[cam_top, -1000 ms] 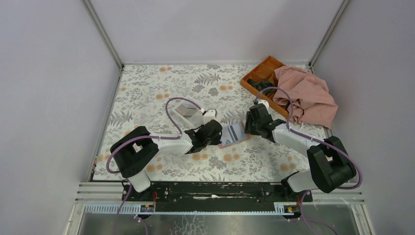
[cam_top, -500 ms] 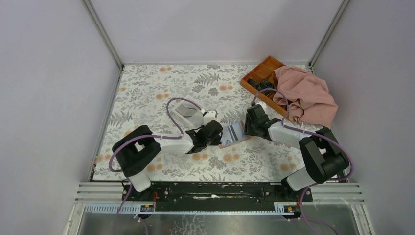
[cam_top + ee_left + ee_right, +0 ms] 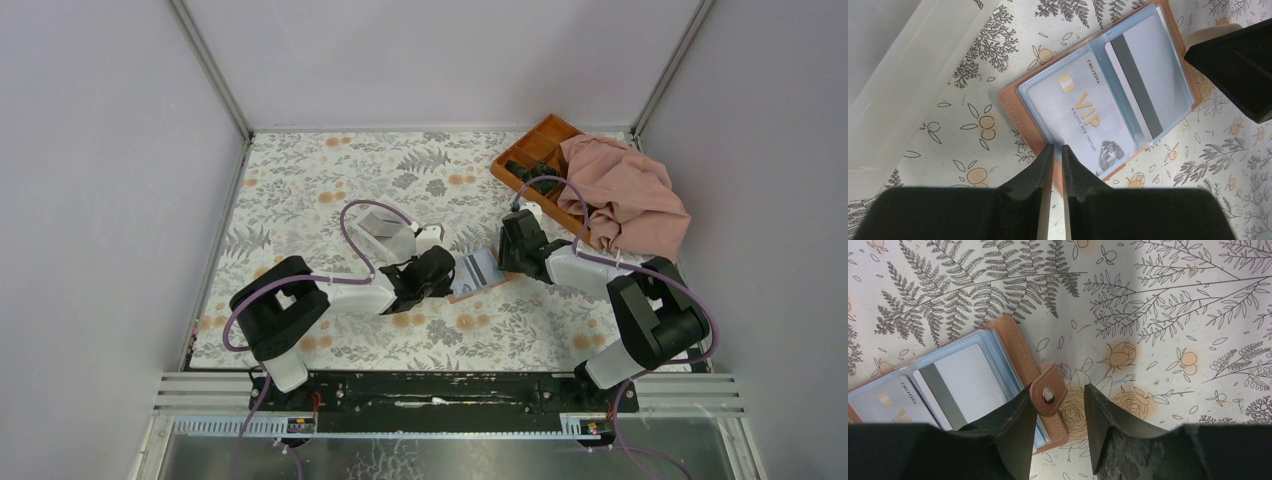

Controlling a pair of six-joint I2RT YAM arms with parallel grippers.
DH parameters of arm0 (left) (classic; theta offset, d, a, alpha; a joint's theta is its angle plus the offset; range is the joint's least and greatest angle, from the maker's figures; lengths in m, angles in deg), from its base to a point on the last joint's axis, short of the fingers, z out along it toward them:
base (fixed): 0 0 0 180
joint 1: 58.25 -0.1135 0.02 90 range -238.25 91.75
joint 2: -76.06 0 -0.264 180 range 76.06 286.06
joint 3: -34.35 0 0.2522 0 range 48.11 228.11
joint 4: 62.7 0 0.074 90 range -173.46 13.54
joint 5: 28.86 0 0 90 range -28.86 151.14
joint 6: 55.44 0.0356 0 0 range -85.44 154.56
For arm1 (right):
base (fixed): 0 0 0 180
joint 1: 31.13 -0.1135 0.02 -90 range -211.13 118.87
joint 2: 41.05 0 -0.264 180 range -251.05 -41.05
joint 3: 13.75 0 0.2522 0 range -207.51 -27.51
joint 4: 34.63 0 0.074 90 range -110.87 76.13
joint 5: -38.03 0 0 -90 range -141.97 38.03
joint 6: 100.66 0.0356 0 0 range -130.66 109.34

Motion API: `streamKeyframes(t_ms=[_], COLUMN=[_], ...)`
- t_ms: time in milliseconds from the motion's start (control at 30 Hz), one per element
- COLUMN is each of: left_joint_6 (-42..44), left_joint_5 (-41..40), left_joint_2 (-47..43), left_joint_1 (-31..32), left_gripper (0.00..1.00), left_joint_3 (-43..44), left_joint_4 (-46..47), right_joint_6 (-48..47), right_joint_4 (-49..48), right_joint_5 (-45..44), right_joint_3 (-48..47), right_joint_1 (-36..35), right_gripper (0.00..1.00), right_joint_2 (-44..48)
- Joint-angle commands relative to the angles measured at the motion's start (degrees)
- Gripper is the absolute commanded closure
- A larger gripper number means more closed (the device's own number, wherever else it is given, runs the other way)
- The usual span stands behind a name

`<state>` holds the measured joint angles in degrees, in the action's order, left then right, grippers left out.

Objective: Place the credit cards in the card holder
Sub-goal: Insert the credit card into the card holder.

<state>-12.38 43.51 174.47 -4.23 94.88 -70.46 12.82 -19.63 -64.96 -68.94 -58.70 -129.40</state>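
Card holder (image 3: 1029,131) lay open and flat on the floral tabletop (image 3: 330,180), between the two arms. Two cards sat in its clear blue sleeves: a grey VIP card (image 3: 1073,112) in one half, and a striped card (image 3: 1143,75), back side up, in the other.

Left gripper (image 3: 1053,147): jaws pressed almost together, only a thin slit between them, tips at the holder's edge beside the VIP card. Whether they pinched anything could not be told.

Right gripper (image 3: 1058,390): jaws spread, standing either side of the snap tab (image 3: 1048,396), one jaw over the holder's brown edge.

A white box (image 3: 908,75) lay just beside the left gripper.
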Motion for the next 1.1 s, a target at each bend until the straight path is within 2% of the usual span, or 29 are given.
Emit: streamKeyframes(t_ms=[0,267,500,633,733,900,1067], left_joint_6=[0.09,-0.07,-0.17,-1.05,-2.09,-3.68,-4.36], left_joint_5=[-2.67,-2.94,-3.17,-4.2,-5.88,-8.11,-7.13], left_joint_2=[0.45,0.63,-0.11,-1.72,-4.11,-7.35,-6.57], left_joint_1=[0.4,0.4,0.41,0.39,0.44,0.4,0.39], left_gripper=[0.83,0.82,0.82,0.78,0.71,0.69,0.69], left_joint_3=[-1.08,-1.3,-1.44,-1.89,-3.48,-6.87,-7.99], left_joint_4=[-0.38,-0.5,-0.84,-1.88,-2.12,-1.51,0.0], right_joint_6=[-1.01,-1.42,-1.38,-1.33,-1.27,-1.34,-1.19], right_joint_4=[-2.03,-2.68,-2.66,-2.27,-1.92,-0.38,1.32], right_joint_5=[-1.78,-1.39,-1.19,-1.37,-1.8,-1.92,-1.35], right_joint_3=[-2.69,-3.51,-4.41,-4.74,-4.69,-5.4,-5.79], right_joint_1=[0.22,0.22,0.23,0.21,0.23,0.23,0.17], right_gripper=[0.54,0.56,0.69,0.83,0.88,0.93,0.94], right_joint_2=[0.0,-1.18,-3.25,-3.27,-1.52,1.1,2.79])
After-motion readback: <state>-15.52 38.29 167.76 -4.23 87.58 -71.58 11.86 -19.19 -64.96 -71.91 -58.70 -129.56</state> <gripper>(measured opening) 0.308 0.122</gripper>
